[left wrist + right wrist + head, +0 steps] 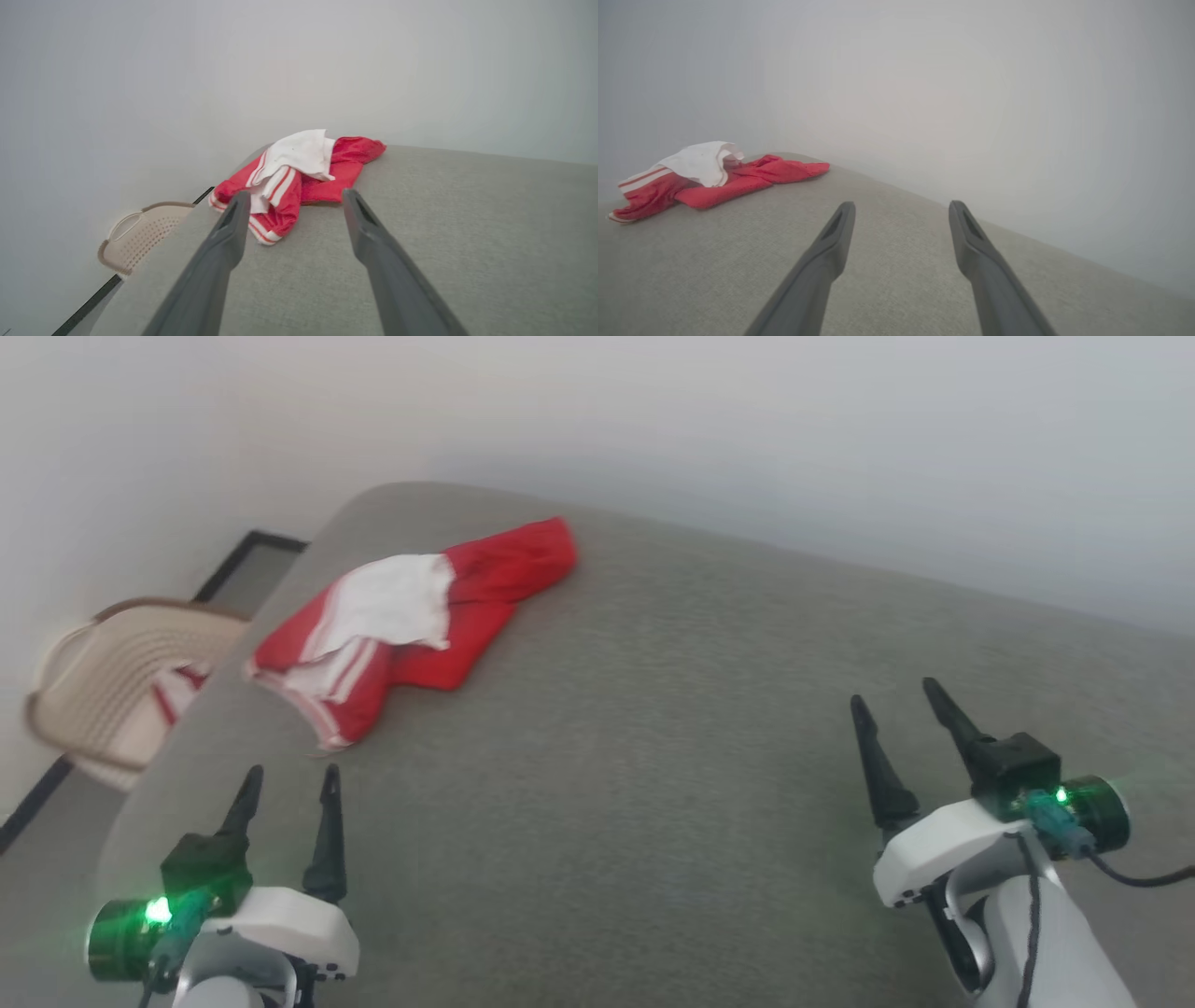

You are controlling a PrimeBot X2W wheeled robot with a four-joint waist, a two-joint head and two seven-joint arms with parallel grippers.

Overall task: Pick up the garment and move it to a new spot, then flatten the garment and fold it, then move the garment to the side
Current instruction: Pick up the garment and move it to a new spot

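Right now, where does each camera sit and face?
Head view: on the head, looking forward and down at the grey surface; left end effector and right end effector show, open.
Left wrist view: on the left arm, looking along its fingers at the garment.
Right wrist view: on the right arm, facing the wall past its fingers; garment at left.
Shared: the garment in all three; the basket in head and left wrist.

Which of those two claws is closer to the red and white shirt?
The left claw, at the head view's lower left: the garment lies crumpled just ahead of it. The right claw is far off across the grey surface.
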